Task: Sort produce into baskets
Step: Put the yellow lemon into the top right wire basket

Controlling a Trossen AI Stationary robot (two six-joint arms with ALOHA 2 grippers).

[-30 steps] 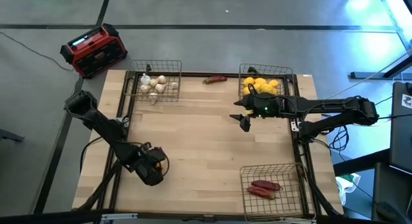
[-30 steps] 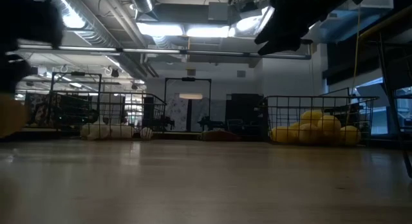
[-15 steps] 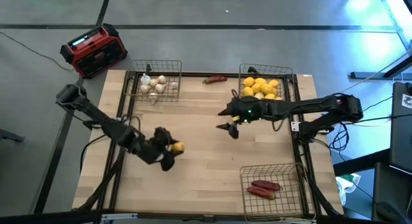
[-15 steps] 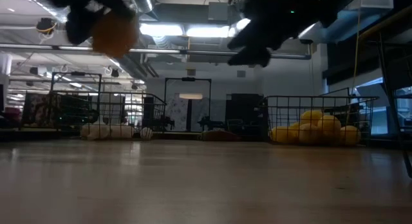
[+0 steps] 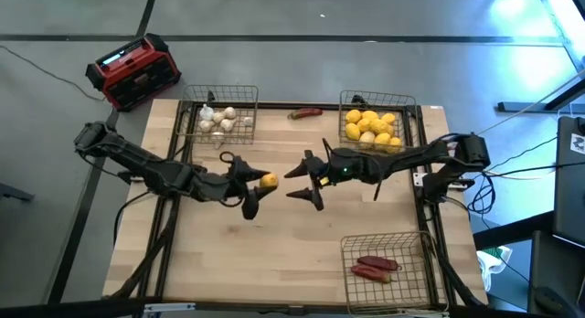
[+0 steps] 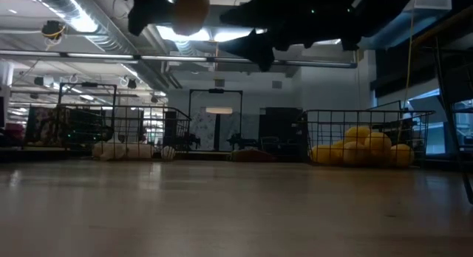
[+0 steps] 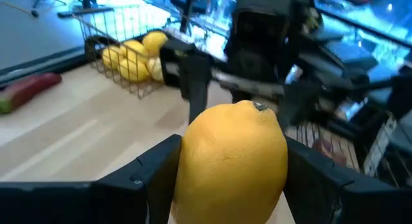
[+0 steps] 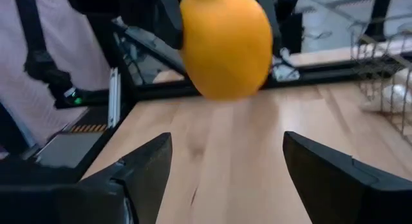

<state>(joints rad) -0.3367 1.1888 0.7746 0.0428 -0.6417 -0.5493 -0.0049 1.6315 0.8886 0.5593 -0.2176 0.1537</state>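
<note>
My left gripper (image 5: 256, 184) is shut on a round yellow-orange fruit (image 5: 268, 181), high above the middle of the table; the fruit fills the left wrist view (image 7: 232, 161). My right gripper (image 5: 298, 185) is open and empty, facing the fruit from the table's right, a short gap away; the fruit shows ahead of it in the right wrist view (image 8: 225, 44). A wire basket (image 5: 239, 91) at the far left holds whitish bulbs. A basket (image 5: 407, 106) at the far right holds yellow fruits. A basket (image 5: 402, 243) at the near right holds red peppers. My left gripper pinches the fruit by two opposite sides (image 7: 187, 179) between its two fingers (image 7: 145, 176). The fingers come level from the table's left and point toward the right. The fruit is lifted clear of the table, its small stem mark (image 7: 261, 107) on top.
One long red pepper (image 5: 306, 112) lies on the table at the far edge between the two far baskets. A red and black box (image 5: 134, 71) stands on the floor beyond the far left corner. Bare wood lies at the middle and near left.
My left gripper has gone up and from the near left toward the table's middle, carrying the fruit clear of the table. My right gripper has gone from beside the far right basket toward the table's left, closing on the fruit, fingers open.
</note>
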